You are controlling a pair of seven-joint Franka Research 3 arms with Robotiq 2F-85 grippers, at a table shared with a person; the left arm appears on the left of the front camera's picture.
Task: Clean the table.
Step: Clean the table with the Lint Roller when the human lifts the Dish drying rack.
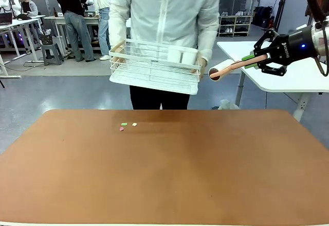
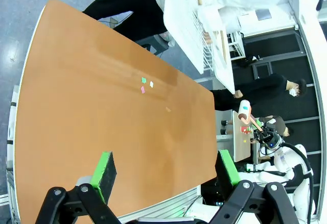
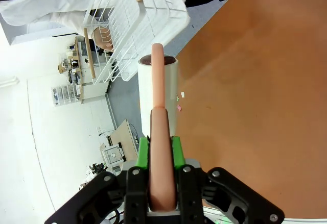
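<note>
Grips a lint roller [image 1: 229, 68] by its pink handle in the right end effector [image 1: 251, 61], pads clamped tight on the handle, roll pointing toward the person [image 1: 169, 10]. Hangs raised in the air short of the far edge of the worktop [image 1: 164, 179], toward its right side, touching nothing. Has the left end effector [image 2: 166, 169] spread wide and empty above the near edge of the worktop.

Shows the worktop broad and reddish-brown in the foreground, bare apart from three small scraps [image 1: 127, 126], green, pink and pale, lying close together near the far edge, left of the middle. Shows a white wire rack [image 1: 154, 71] carried in both hands by the person at the far side, above and behind that edge.

Probably calls next for lowering the roller onto the scraps and rolling over them. Risks brushing the rack or the person's hand on the way across, given the roll just beside the rack. Risks a twist of the handle in the pads under downward pressure, given a grip far from the roll. Risks pushing the scraps along or off the far edge instead of lifting them, with a tilted roll or too light a contact.
</note>
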